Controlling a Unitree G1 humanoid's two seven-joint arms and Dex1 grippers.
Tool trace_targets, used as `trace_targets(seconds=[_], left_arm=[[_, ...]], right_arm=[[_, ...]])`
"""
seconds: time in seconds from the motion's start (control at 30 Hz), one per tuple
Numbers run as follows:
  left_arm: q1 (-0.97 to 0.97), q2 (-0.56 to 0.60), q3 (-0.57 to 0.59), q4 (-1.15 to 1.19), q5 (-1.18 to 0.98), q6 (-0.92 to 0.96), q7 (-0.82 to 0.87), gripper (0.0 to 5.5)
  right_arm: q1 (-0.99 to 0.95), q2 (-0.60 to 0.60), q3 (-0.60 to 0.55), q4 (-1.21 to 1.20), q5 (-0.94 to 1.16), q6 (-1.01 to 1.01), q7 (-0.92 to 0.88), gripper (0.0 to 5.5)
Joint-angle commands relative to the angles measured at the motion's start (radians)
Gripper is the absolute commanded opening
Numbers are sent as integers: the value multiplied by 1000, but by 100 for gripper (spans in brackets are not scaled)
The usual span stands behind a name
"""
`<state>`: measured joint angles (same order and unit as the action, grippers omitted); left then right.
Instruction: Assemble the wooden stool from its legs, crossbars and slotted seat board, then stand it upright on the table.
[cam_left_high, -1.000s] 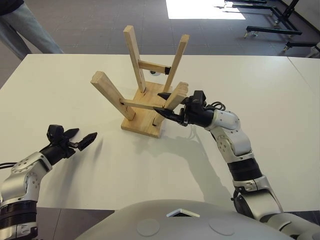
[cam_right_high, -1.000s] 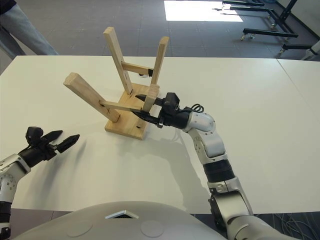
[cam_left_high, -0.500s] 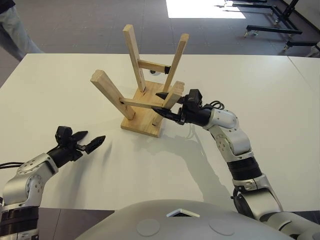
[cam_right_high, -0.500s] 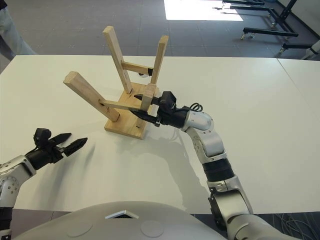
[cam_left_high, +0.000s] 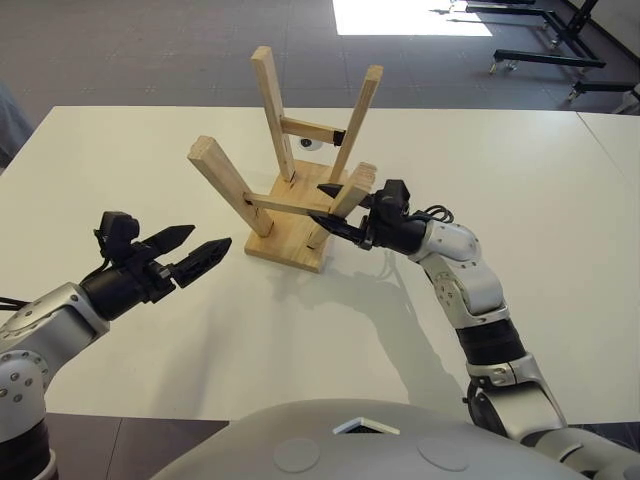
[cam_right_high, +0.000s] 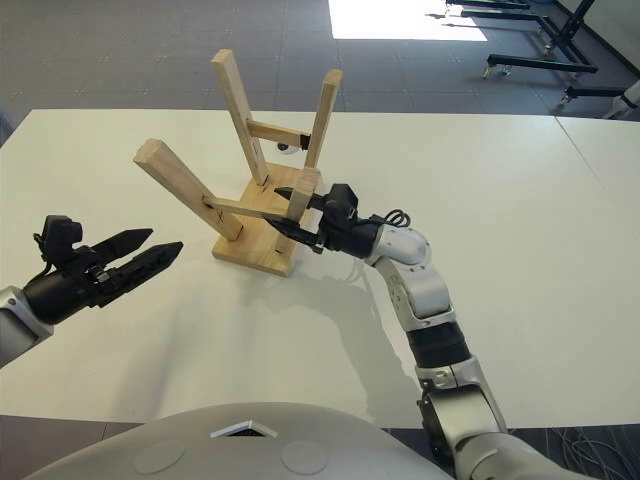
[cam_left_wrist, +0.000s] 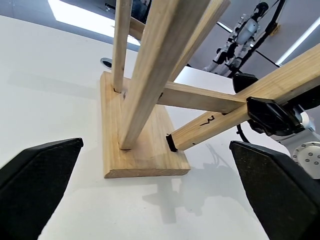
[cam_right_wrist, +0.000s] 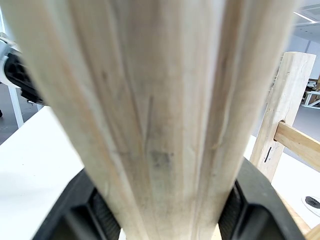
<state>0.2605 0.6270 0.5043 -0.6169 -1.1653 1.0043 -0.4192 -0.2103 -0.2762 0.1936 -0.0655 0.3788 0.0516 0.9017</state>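
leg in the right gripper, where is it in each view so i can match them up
Left eye view: the leg leans over the seat board, right of centre.
Right eye view: same place, just left of centre.
Left wrist view: the slanting bar with a dark-tipped end near the board.
Right wrist view: the broad wood close up, between black fingers.
Shared landmark: the right gripper clamped on it.

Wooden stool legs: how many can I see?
4 pale wooden legs: back left, back right, one leaning front left, one front right gripped by the right end effector.
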Motion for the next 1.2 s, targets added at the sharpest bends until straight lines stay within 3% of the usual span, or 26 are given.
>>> trace_targets(seconds=[0.03, 0.5, 0.73, 1.0, 1.13, 1.2], left_arm=[[-22, 23, -1, 7, -52, 20, 55, 511], [-96, 85, -59, -129, -367, -44, 268, 298], [-231, 98, -183, -146, -485, -171, 510, 176], [-298, 27, -391, -126, -291, -207, 632, 71], [-317, -6, -450, -116, -196, -212, 631, 3], [-347, -24, -456, -117, -183, -221, 637, 3]], right_arm=[[13, -18, -7, 0, -19, 6, -9, 206], [-35, -2, -1, 39, -23, 9, -9, 206], [-36, 1, 5, 42, -22, 8, -5, 206], [-26, 0, 17, 30, -23, 9, 2, 206], [-12, -2, 23, 21, -22, 7, 2, 206], [-8, -2, 24, 19, -22, 7, 1, 206]])
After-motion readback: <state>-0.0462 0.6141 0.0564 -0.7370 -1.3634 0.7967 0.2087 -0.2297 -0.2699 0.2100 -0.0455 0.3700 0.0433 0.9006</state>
